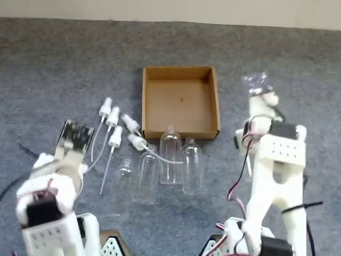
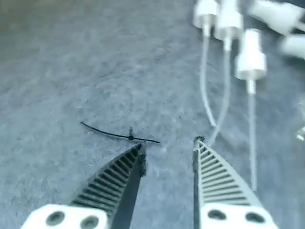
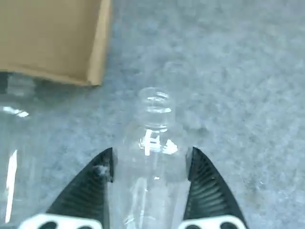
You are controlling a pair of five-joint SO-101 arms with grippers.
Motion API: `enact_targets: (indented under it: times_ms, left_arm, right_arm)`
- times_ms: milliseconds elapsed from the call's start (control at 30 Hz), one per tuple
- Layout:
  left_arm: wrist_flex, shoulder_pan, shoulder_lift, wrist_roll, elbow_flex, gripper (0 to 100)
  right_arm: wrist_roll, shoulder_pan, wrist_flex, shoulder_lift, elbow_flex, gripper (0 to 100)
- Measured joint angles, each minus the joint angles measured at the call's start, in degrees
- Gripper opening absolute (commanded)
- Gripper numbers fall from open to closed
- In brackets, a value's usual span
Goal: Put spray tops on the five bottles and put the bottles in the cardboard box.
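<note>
- Four loose bottles (image 1: 170,154) lie capless just in front of the box (image 1: 144,101); five spray tops (image 1: 115,137) lie off the box's front-left corner, none fitted.
- Fifth bottle (image 3: 155,107) sits in the right gripper (image 3: 150,151), jaws closed on its body, neck pointing away, off the box's right side.
- Empty left gripper (image 2: 169,143), jaws moderately apart, hovers over carpet (image 2: 71,71) farther from the box than the spray tops; black zip tie (image 2: 119,135) at its tips.
- Handling, my guess: bottles are light, thin clear plastic, slick and squashy. Grip mid-body, gentle squeeze.
- Tops look light: rigid white head, thin floppy tube. Take the head, never the tube; tubes will likely snag each other.
</note>
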Motion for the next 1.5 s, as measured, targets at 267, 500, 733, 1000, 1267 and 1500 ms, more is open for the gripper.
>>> enact_targets:
  times_ms: [267,500,733,1000,1267,1500]
  left_arm:
    - [7.21,3.69,45.71,-4.13,-36.75,15]
    - [7.21,6.77,79.82,0.09,-62.86,15]
    - [7.21,12.75,98.55,3.69,-78.77,19]
    - [7.03,13.71,115.78,7.03,-93.71,18]
    - [6.68,13.63,126.68,7.12,-104.26,17]
    - [6.68,13.63,132.75,7.12,-108.4,9]
  right_arm:
    - [-0.09,-1.76,-1.32,-5.89,11.16,0.5]
    - [-0.09,-1.76,-1.32,-6.24,11.52,0.5]
    - [-0.09,-1.76,-1.32,-6.24,11.52,0.5]
    - [-0.09,-1.76,-1.32,-6.24,11.52,0.5]
    - [-0.09,-1.76,-1.32,-6.24,11.52,0.5]
    - [0.09,-1.76,-0.62,-6.24,11.52,0.7]
